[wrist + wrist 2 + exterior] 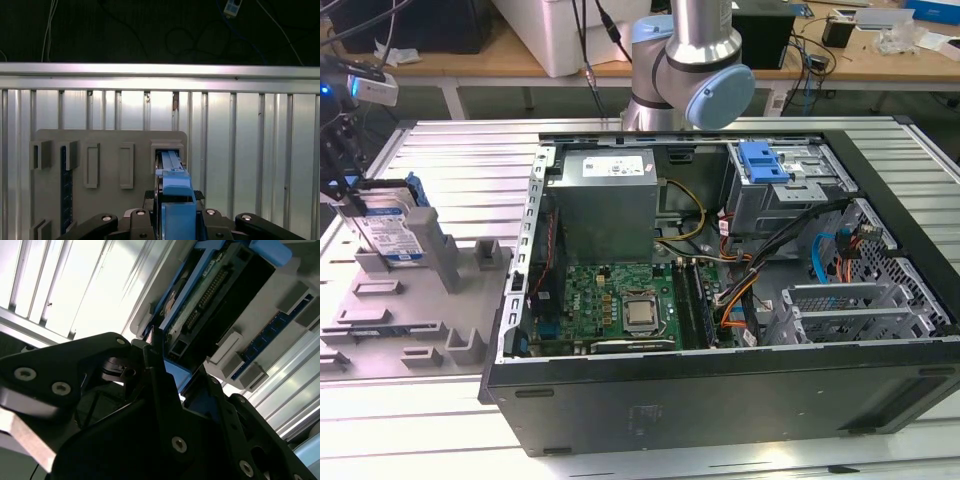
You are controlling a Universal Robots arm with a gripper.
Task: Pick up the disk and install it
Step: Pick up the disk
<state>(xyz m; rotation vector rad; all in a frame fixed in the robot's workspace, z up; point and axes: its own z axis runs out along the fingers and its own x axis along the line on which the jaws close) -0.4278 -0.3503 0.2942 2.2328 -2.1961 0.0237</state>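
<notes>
The slatted aluminium tabletop (450, 140) carries an open computer case (720, 400) lying on its side, its motherboard and cabling exposed. Behind the case stands the base of the robot arm (695, 60). Right beside the case, toward the exterior view's left, sits a grey slotted holder (440, 260). Inside the case, at the far corner, the grey metal drive cage (790, 190) has a blue plastic bracket (763, 160) on top, and no drive can be seen seated in it.

The disk (395, 228) stands on edge in one slot of the grey holder, label facing outward and blue rails framing it. As I judge it, the disk has not been lifted clear.

The end effector (175, 196) is down at the disk, straddling its blue end handle in the first wrist view. Whether it is clamped on the handle or merely set around it, I cannot tell.

So the work looks to be at its very start — the approach to the disk is made. Lifting it out, carrying it over to the case and seating it are all left to do.
</notes>
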